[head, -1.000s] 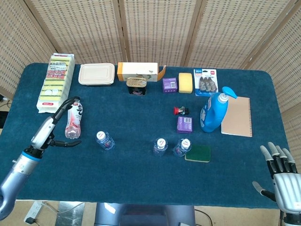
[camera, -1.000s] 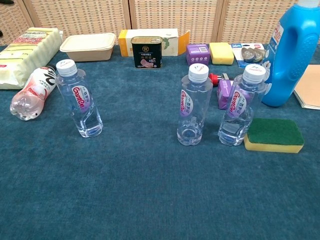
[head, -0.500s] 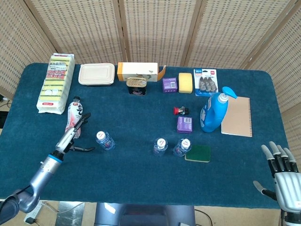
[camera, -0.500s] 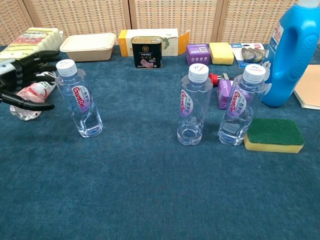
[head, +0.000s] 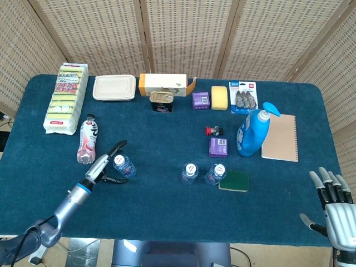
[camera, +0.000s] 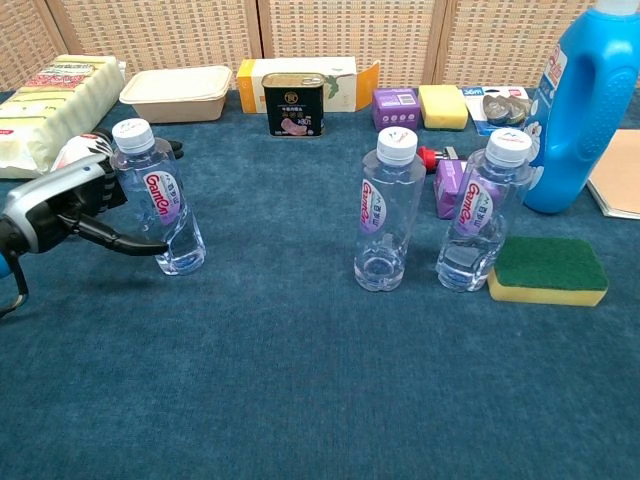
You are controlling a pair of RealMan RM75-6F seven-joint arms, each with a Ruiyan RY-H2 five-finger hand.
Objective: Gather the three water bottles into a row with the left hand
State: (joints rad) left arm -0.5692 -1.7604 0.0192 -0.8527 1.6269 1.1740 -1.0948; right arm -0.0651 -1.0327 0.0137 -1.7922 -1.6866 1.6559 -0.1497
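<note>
Three clear water bottles with white caps stand upright on the blue table. The left bottle [head: 123, 165] [camera: 160, 200] stands apart from the middle bottle [head: 189, 173] [camera: 386, 215] and the right bottle [head: 215, 174] [camera: 482, 215], which stand close together. My left hand [head: 105, 164] [camera: 75, 205] is at the left bottle's left side, spread around it: the thumb reaches its base in front and the fingers pass behind its neck. I cannot tell whether they touch. My right hand [head: 334, 203] hangs off the table's near right corner, empty, fingers straight and apart.
A pink bottle [head: 87, 140] lies just left of my left hand. A green sponge [head: 234, 181] [camera: 548, 268] touches the right bottle. A purple box [head: 218, 147], a blue detergent bottle [head: 253, 132] and a notebook [head: 281, 137] sit behind. Boxes and a can [head: 161, 102] line the far edge.
My left arm has swung right, from beside the pink bottle to the left water bottle, and its fingers now bracket that bottle. The bottles and the right hand have not moved.
</note>
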